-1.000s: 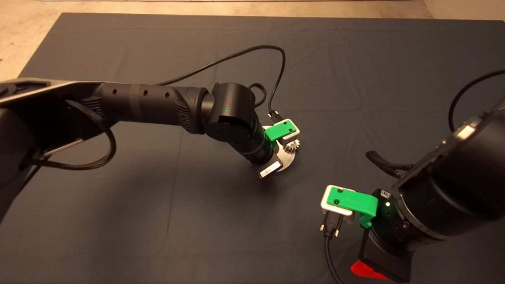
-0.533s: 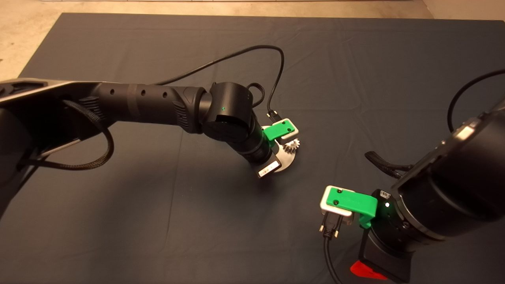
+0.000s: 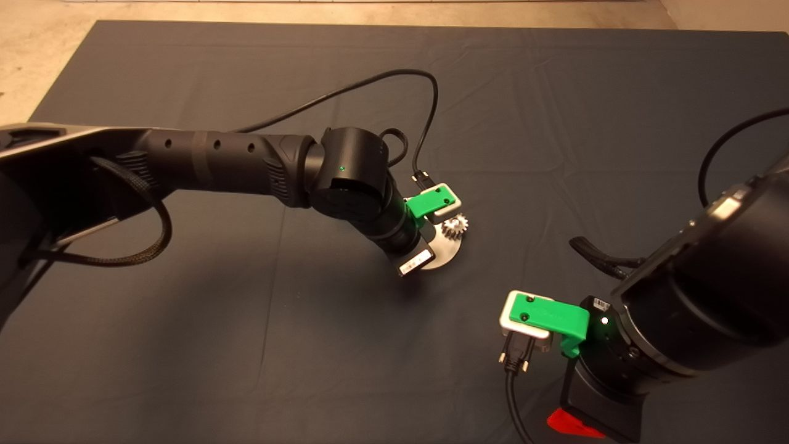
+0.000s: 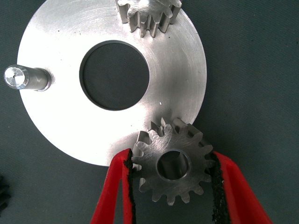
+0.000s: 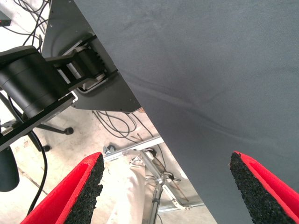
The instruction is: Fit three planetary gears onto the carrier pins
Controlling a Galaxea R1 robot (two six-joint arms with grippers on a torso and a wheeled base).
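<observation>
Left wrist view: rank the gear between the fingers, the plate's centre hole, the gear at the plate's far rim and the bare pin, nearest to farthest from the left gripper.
1. Held gear, clamped by the left gripper, at the plate's near edge.
2. Centre hole, mid-plate.
3. Far-rim gear and bare pin: too close to call.

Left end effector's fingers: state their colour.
Red fingers with black pads, clearest in the left wrist view.

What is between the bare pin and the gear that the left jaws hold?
In the left wrist view, only the disc and its centre hole lie between the pin and the held gear.
</observation>
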